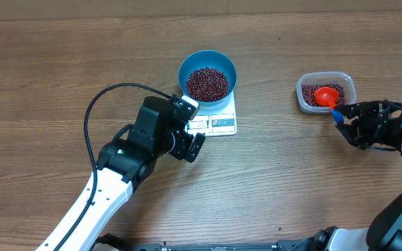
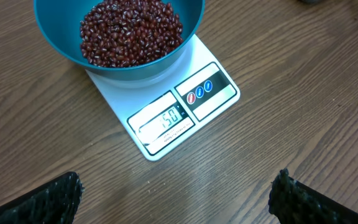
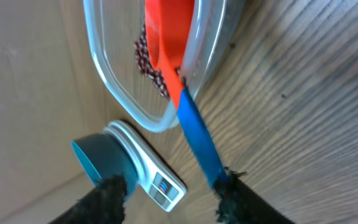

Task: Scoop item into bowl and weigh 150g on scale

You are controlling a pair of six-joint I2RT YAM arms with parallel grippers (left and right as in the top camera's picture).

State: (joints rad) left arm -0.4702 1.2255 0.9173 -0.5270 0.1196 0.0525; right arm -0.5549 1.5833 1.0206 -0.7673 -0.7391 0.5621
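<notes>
- Only the left wrist view makes the display (image 2: 168, 119) on the scale (image 2: 120, 96) legible: its digits look like 150. Overhead the panel is too small to read.
- The right wrist view shows the blue handle (image 3: 199, 134) of the scoop (image 3: 169, 37) leaning over the rim of the tub (image 3: 114, 93), its end touching one fingertip (image 3: 229, 190).
- Overhead, the bowl (image 1: 184, 66) stands on the scale's far end, and the tub sits well apart to the right on the surface (image 1: 61, 56).
- The bowl is round, deep and smooth blue, and holds a loose heap of small glossy red-brown beans (image 2: 132, 31).
- The scale is flat, white and rectangular. The tub is clear plastic with rounded corners, and the surface is wood-grained.
- The scoop's red cup lies in the tub among many beans.
- The left claw (image 2: 176, 208) is spread wide, holds nothing, and hovers just beside the scale's display edge.
- The right claw (image 3: 173, 199) has its fingers apart. The handle meets one finger only, so nothing is clamped.
</notes>
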